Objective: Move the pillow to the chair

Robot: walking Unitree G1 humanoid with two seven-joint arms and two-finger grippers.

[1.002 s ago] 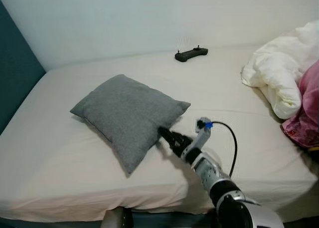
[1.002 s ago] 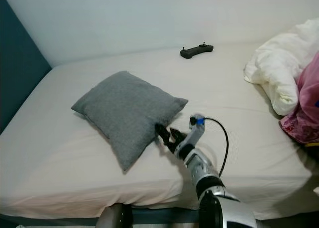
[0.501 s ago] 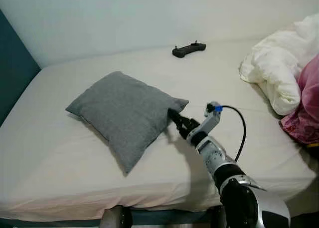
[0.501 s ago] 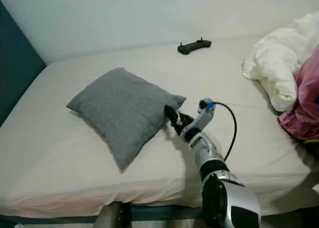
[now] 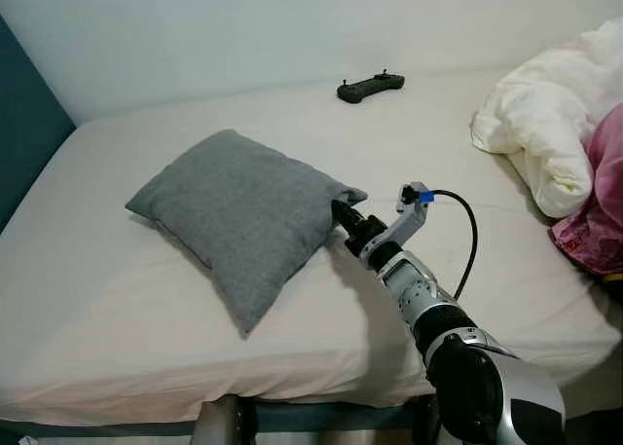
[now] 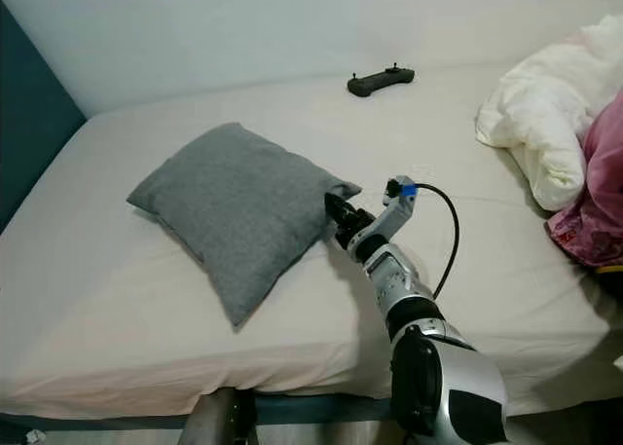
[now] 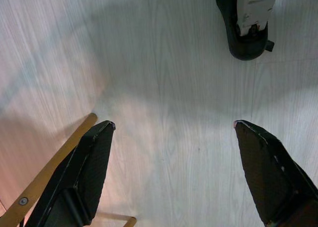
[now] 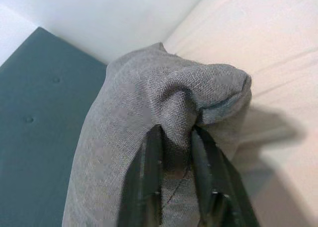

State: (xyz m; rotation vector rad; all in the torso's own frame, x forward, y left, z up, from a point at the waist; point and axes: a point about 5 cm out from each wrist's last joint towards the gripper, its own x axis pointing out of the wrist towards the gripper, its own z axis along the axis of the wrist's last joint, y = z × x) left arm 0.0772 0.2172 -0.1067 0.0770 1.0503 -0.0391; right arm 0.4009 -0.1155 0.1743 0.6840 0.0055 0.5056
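You are looking down at a bed [image 5: 117, 309] covered with a cream sheet, smooth with only a few soft wrinkles. It stands in the corner of the room: a plain pale wall [image 5: 243, 26] runs behind it, and a dark teal padded headboard [image 5: 24, 163] closes the robot's left side.

The grey pillow [image 5: 234, 211] lies flat on the sheet, a little left of the middle of the bed. The right end effector [image 5: 343, 214] is at the pillow's right corner. In the right wrist view you see its two black fingers [image 8: 149, 187] closed on a fold of the grey fabric, so the corner bunches up between them.

A black controller [image 5: 371, 86] rests near the wall, well apart from the pillow. On the right side of the bed a white duvet [image 5: 545, 133] is piled up, and a pink cloth [image 5: 599, 211] lies just beside it.

The left end effector [image 7: 174, 132] hangs with its fingers spread wide over a pale wooden floor [image 7: 159, 78]. There you also see the robot's foot [image 7: 247, 21] and a light wooden bar [image 7: 44, 175].
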